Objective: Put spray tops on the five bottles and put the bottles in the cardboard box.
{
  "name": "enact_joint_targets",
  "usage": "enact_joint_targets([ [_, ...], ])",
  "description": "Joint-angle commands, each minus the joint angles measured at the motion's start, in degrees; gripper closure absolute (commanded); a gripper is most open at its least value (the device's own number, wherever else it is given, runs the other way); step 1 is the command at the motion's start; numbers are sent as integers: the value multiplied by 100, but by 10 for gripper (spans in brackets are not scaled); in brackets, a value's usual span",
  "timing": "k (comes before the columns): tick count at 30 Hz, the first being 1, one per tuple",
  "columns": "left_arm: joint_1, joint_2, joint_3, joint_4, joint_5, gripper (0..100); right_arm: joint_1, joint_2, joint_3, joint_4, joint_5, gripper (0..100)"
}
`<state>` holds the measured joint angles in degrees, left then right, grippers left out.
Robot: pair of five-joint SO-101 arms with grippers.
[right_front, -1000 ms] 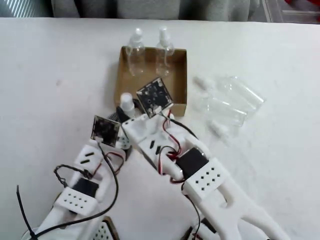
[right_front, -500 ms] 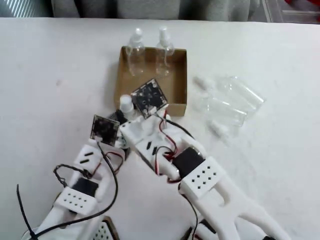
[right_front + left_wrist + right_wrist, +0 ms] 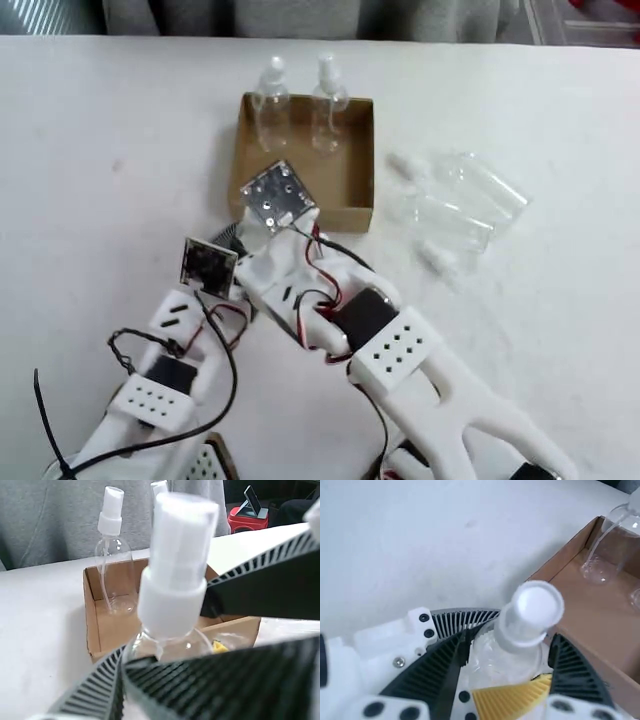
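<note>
Bottle in hand: a clear plastic bottle with a white spray top (image 3: 172,595) stands upright just outside the brown cardboard box (image 3: 345,212), against the wall nearest the arms. The top looks fully seated, so this bottle seems ready to go over that wall.

The left gripper (image 3: 150,680) is clamped around the bottle's body, low down, probably to steady it. The right gripper (image 3: 510,655) has its black ribbed jaws open on either side of the shoulder, just beneath the spray top. Gripped by the left one, the bottle cannot tip. My guess is that the right arm is the one to lift it, since its wrist hangs over the box's near edge.

Inside the box, two capped clear bottles (image 3: 300,105) stand side by side against the far wall. That leaves the nearer floor of the box open for the rest.

On the white table (image 3: 120,120), to the box's right, uncapped clear bottles (image 3: 470,195) lie on their sides. Loose white spray tops (image 3: 410,165) lie among them, waiting to be fitted. By this count the task is about half done.
</note>
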<state>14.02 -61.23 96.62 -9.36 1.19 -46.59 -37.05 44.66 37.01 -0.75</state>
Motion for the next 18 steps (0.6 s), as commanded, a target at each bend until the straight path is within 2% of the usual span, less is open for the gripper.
enact_joint_targets([
  [1, 31, -92, -9, -62, -44, 946, -101, -40, -352, 92, 18, 772],
  [7, 31, -92, -9, -62, -44, 946, -101, -40, -563, 84, 18, 765],
  [13, 31, -92, -9, -62, -44, 946, -101, -462, -633, 92, 18, 631],
  [18, 31, -92, -9, -62, -44, 946, -101, -1086, -651, 374, 18, 618],
])
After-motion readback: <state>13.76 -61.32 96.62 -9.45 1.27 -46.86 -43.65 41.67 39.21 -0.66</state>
